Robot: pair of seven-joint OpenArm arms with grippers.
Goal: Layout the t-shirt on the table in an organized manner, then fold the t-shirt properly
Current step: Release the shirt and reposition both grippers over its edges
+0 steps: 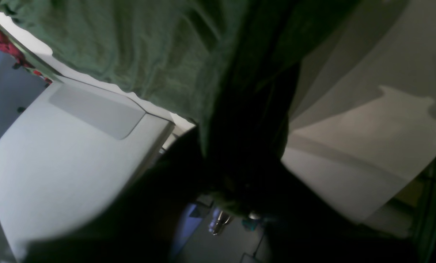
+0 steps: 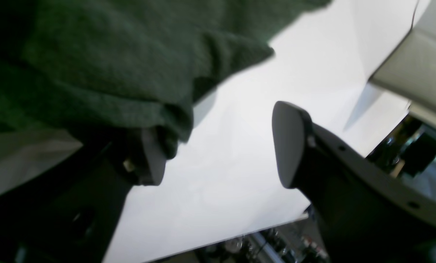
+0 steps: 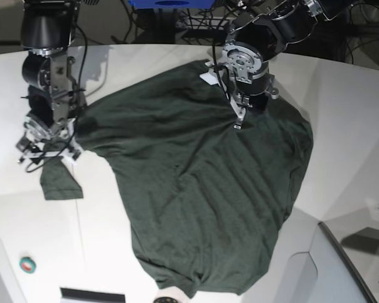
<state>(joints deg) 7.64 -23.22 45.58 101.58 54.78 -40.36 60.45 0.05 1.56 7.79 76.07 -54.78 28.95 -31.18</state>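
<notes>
T-shirt spread on table | left end effector hidden in dark

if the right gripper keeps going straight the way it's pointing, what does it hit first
Probably the table: bare white top fills the gap between the right gripper's open jaws. The t-shirt hangs at one finger, off that line. Depth is unclear.

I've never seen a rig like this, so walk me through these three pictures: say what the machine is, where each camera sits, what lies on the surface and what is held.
It is a robot with two arms. The base view looks down from above; the other two cameras ride on the wrists.

A dark green t-shirt lies spread, wrinkled, on the white table.

The right gripper, at the overhead picture's left, stands open, with shirt cloth draped over one finger.

The left gripper points down onto the shirt; its wrist picture is too dark to show whether it grips.
</notes>
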